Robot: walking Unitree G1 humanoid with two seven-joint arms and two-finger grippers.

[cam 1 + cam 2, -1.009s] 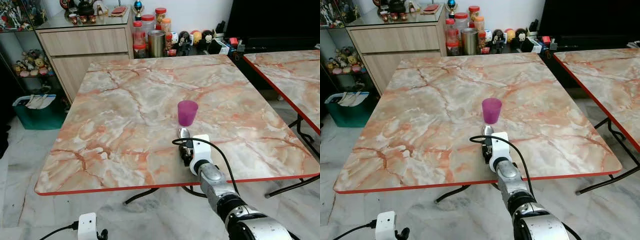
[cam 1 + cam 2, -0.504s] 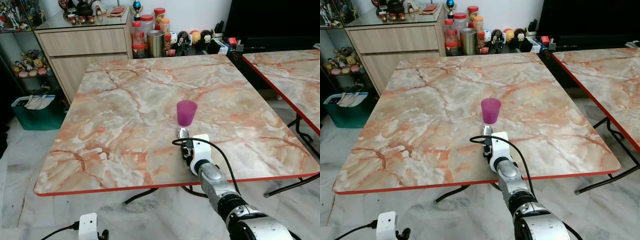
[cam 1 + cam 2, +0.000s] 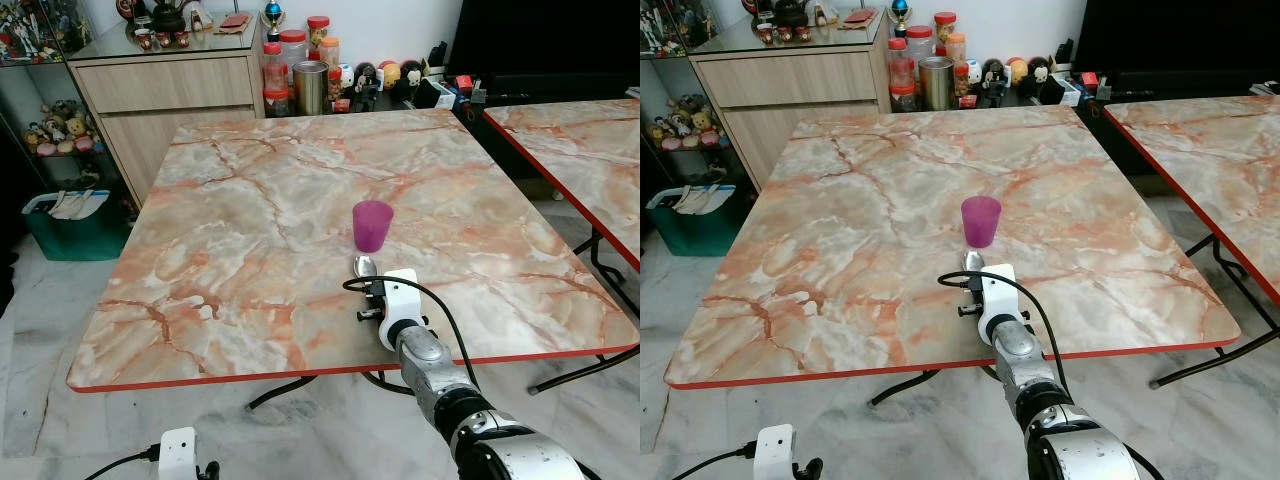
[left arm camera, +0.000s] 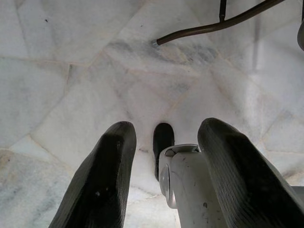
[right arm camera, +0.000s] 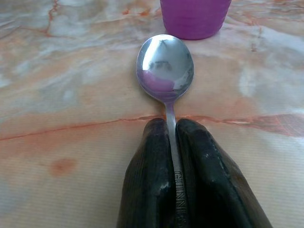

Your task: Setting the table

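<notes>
- A purple cup (image 3: pixel 372 225) already stands upright on the marble tabletop (image 3: pixel 240 220), so one piece of the setting looks placed.
- The right hand (image 5: pixel 172 156) sits low over the tabletop near its front edge, its two black fingers (image 5: pixel 147 190) pressed together on the handle of a metal spoon (image 5: pixel 165 66).
- The spoon's bowl points away from the hand and lies just short of the cup's base, near it but apart.
- Whether the spoon rests fully on the tabletop cannot be told; it appears laid down or very nearly so.
- Judged from this, the spoon is not yet at its spot and still needs carrying there.
- No plate or other cutlery is on the tabletop, so most of the setting probably remains.
- The left hand (image 4: pixel 161 156) hangs idle over the marble floor (image 4: pixel 71 57), fingers spread and holding nothing.
</notes>
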